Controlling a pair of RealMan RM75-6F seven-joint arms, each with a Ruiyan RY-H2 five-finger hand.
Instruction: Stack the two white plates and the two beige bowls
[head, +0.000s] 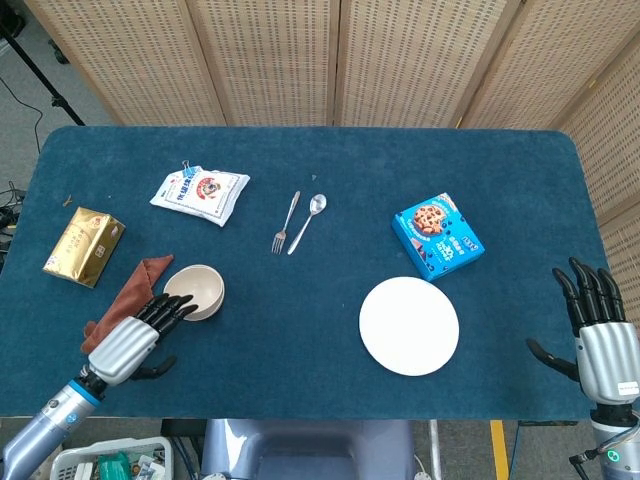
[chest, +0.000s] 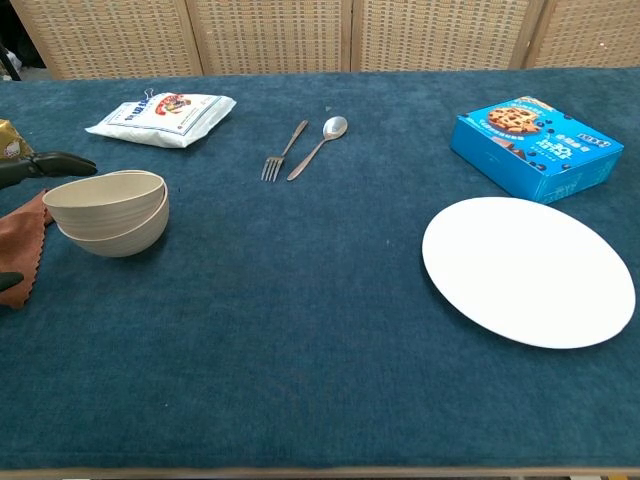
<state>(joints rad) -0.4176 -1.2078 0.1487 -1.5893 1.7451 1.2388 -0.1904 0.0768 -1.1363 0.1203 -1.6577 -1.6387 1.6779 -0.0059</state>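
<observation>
Two beige bowls (chest: 108, 211) sit nested, one inside the other, at the table's front left, seen as one bowl (head: 195, 291) from above. A white plate (head: 409, 325) lies flat at the front right; in the chest view the plate (chest: 530, 270) looks like a single disc and I cannot tell if it is two stacked. My left hand (head: 133, 342) hovers just in front of the bowls, fingers spread, holding nothing, its fingertips (chest: 62, 163) showing at the chest view's left edge. My right hand (head: 600, 335) is open above the table's right front corner.
A brown cloth (head: 128, 290) lies left of the bowls. A gold packet (head: 83, 246) and a white snack bag (head: 200, 194) lie further back left. A fork (head: 285, 222) and spoon (head: 308, 221) lie mid-table. A blue cookie box (head: 437, 236) sits behind the plate.
</observation>
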